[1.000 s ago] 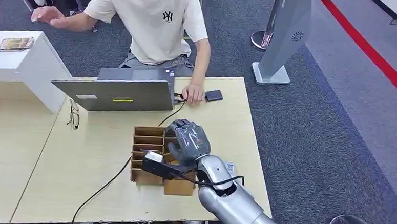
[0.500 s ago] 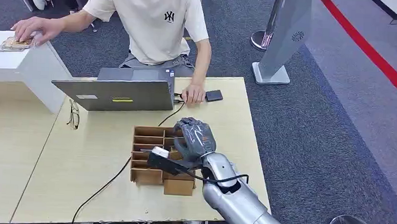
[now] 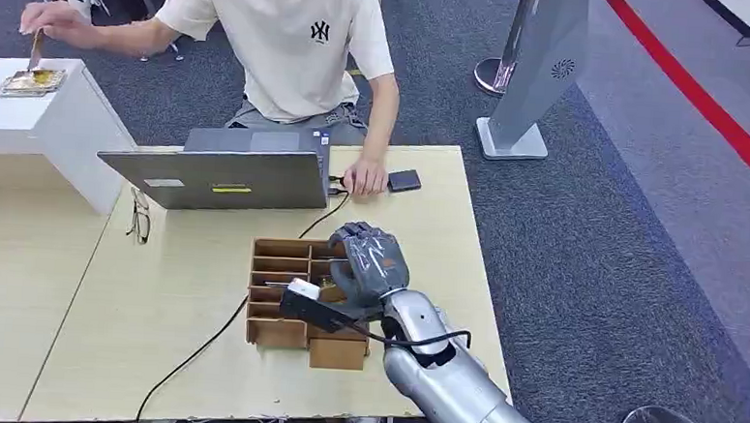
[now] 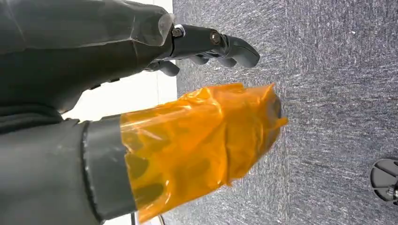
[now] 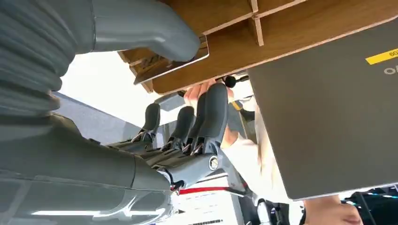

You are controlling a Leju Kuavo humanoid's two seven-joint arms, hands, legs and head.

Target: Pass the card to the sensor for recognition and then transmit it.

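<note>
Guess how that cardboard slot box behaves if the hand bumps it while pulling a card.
The box looks like thin cardboard sitting loose on the smooth table, so it is probably light and would slide rather than resist. It is low and wide, so tipping seems unlikely. Its thin dividers would likely bend under the right hand.

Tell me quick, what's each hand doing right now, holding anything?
Left hand: holds nothing, fingers loosely apart above the carpet, so open.
Right hand: over the cardboard organizer, fingers half curled; thumb lies by a card, grip cannot be told.

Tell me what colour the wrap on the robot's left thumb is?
Orange wrap, clearest in the left wrist view.
</note>
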